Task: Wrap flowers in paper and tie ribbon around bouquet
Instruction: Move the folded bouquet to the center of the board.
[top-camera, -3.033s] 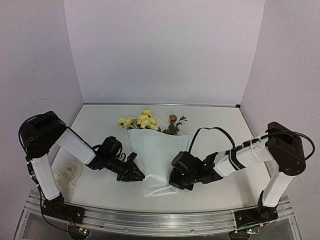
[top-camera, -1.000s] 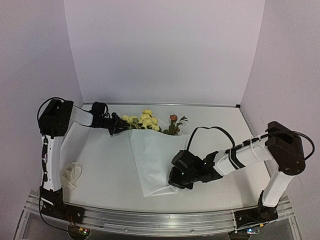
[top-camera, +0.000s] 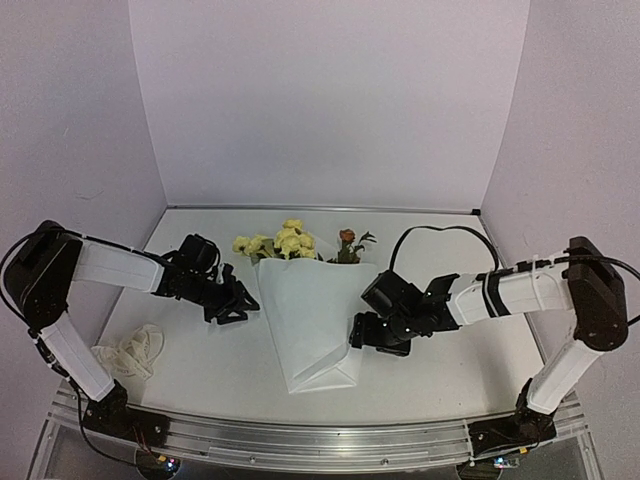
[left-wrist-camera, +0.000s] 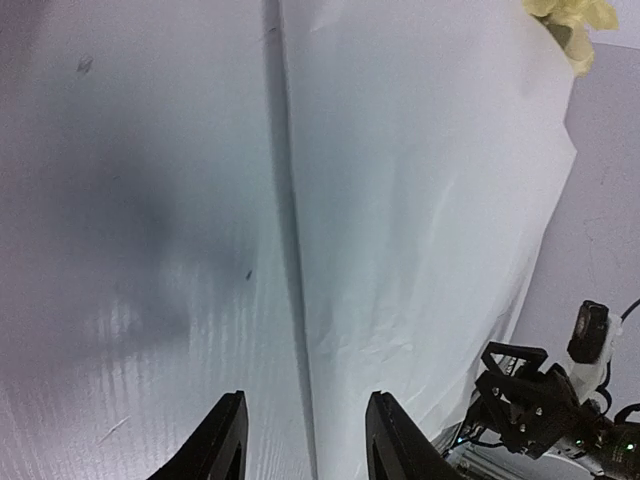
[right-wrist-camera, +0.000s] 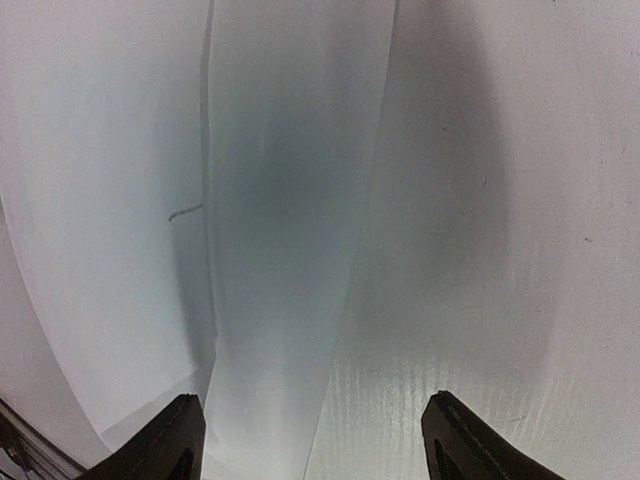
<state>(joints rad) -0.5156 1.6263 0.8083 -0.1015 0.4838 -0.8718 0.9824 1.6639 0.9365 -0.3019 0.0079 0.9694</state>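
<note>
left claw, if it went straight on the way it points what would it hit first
Most likely the paper: the left claw points at its left edge, seen between the open fingers in the wrist view. Height is unclear; it might skim over.

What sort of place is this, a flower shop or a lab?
Likely a lab robot cell: plain white backdrop panels box in a white tabletop, and two black-and-white robot arms stand on an aluminium rail, flanking a white-paper bouquet of yellow flowers.
</note>
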